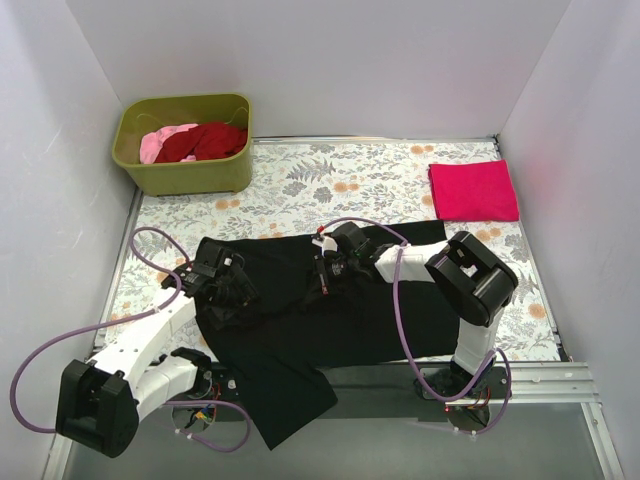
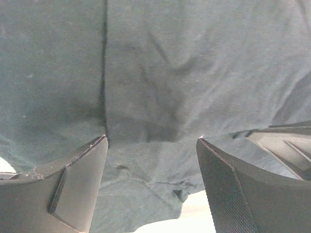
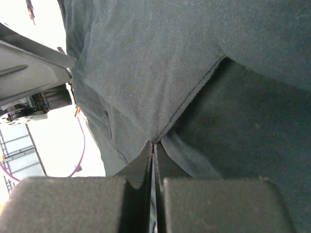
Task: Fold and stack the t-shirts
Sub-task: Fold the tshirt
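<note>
A black t-shirt lies spread across the table's near half, one end hanging over the front edge. My left gripper hovers over its left part, open, with only flat black cloth between the fingers. My right gripper is at the shirt's middle, shut on a fold of its edge, which runs into the closed tips. A magenta-pink t-shirt lies folded at the back right. A dark red t-shirt and a pale pink t-shirt lie crumpled in the tub.
An olive-green tub stands at the back left corner. The floral table cloth covers the table between white walls. Purple cables loop beside both arms. A metal rail runs along the front right edge.
</note>
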Motion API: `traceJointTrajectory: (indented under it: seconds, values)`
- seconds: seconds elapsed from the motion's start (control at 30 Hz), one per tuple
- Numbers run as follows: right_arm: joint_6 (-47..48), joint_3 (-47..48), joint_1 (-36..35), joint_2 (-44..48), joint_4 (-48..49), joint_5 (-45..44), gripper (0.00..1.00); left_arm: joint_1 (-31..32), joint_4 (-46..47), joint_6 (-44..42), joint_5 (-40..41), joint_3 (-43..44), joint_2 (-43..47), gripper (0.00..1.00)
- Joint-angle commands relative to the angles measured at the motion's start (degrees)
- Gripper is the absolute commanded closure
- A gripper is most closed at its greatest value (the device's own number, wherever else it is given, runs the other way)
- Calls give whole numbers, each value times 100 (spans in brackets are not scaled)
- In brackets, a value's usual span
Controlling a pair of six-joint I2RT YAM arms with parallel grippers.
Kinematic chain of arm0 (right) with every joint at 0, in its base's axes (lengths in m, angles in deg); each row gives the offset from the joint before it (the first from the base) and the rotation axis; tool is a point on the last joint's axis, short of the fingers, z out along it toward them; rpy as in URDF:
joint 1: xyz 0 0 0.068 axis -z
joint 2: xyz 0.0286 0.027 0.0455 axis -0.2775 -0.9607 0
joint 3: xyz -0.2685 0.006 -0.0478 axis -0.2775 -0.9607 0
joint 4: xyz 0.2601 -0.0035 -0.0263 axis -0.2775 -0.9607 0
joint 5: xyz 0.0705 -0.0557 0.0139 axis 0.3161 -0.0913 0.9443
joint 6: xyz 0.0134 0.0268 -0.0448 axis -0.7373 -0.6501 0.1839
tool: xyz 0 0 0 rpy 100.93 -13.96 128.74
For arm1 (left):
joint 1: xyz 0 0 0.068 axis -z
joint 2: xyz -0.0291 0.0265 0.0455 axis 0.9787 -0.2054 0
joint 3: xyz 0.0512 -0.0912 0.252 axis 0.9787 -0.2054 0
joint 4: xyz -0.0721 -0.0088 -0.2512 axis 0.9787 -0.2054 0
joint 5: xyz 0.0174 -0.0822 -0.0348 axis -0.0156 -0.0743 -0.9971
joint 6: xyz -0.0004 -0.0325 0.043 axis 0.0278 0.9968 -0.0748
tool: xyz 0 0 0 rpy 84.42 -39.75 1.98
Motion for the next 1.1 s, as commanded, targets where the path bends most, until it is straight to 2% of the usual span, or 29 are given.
traceJointTrajectory:
  seconds: [0.0, 0.63, 0.67, 0.77, 0.8, 0.87, 0.9, 1.07]
  values:
    - [168, 239, 16, 2, -53, 106, 97, 10, 177, 45, 170, -110, 57, 31]
    - [212, 275, 43, 125, -97, 141, 97, 27, 520, 318, -251, -427, -172, 35]
    - [221, 275, 43, 143, -97, 150, 97, 36, 503, 309, -243, -409, -163, 40]
    - [282, 283, 51, 196, -280, 185, 97, 36, 249, 257, -85, -76, -110, 66]
    - [361, 301, 60, 213, -342, 194, 97, 27, 100, 256, -41, 125, -93, 78]
    - [466, 310, 69, 257, -596, 176, 97, 36, -59, 230, 47, 311, -119, 86]
    - [597, 336, 86, 283, -711, 159, 97, 36, -190, 221, 73, 425, -145, 93]
    - [976, 424, 166, 424, -1370, 35, 97, 36, -429, 230, -5, 513, -242, 99]
